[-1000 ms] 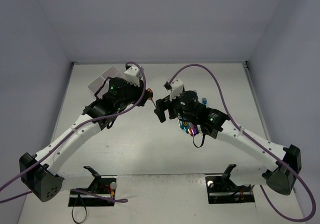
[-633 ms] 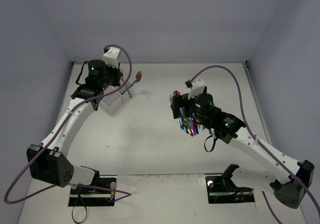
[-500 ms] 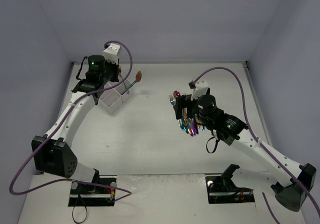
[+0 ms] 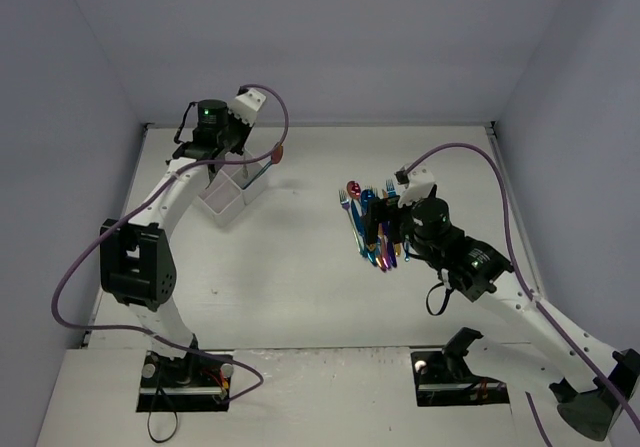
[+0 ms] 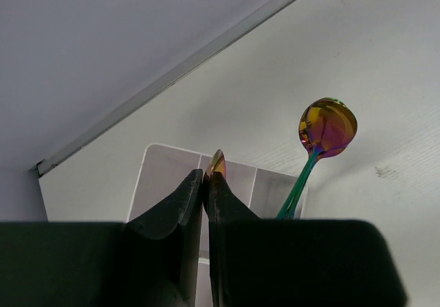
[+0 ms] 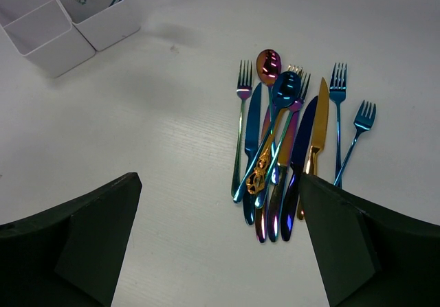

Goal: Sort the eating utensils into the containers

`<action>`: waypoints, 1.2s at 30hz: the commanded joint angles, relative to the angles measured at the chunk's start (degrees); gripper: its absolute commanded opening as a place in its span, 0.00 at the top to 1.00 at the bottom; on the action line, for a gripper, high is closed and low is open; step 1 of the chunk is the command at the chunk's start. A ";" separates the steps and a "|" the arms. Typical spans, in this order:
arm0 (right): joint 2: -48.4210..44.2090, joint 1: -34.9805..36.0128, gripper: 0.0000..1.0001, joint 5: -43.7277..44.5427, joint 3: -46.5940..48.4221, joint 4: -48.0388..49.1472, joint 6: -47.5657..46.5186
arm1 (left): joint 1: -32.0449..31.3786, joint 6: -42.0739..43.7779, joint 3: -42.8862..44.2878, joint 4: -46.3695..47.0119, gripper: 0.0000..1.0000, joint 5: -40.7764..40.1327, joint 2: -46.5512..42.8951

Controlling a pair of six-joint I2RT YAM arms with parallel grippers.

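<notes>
Top external, walls (image 4: 320, 47): plain pale grey on three sides.
Table (image 4: 290, 277): matte white, faintly marked.
Divided box (image 4: 225, 205): far-left corner.
Utensil pile (image 6: 282, 149): forks, knives and spoons side by side, right of centre, unsorted.
Right gripper (image 6: 218, 204): fingers spread wide above the pile, probably choosing.
Left gripper (image 5: 206, 176): tips pinching a thin gold tip (image 5: 216, 163) over the box.
Spoon (image 5: 328, 127): leaning bowl-up in one compartment, sorted.

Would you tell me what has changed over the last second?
The left gripper, shut on a gold-tipped utensil, swung from the middle of the table to above the white box. The right gripper, open, drew back rightward, uncovering the utensil pile. The box and pile stayed put.
</notes>
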 commanded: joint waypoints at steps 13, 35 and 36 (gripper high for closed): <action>1.71 -1.91 0.02 0.37 -0.24 1.65 -1.02 | 0.23 9.13 2.98 -2.76 0.98 9.26 4.95; 7.80 -2.61 0.02 0.64 -0.23 1.62 0.78 | 0.23 1.50 1.45 2.30 0.45 6.49 2.11; 8.10 -2.65 0.02 0.64 -0.03 1.60 1.06 | 0.17 0.96 1.33 2.55 0.44 5.67 1.00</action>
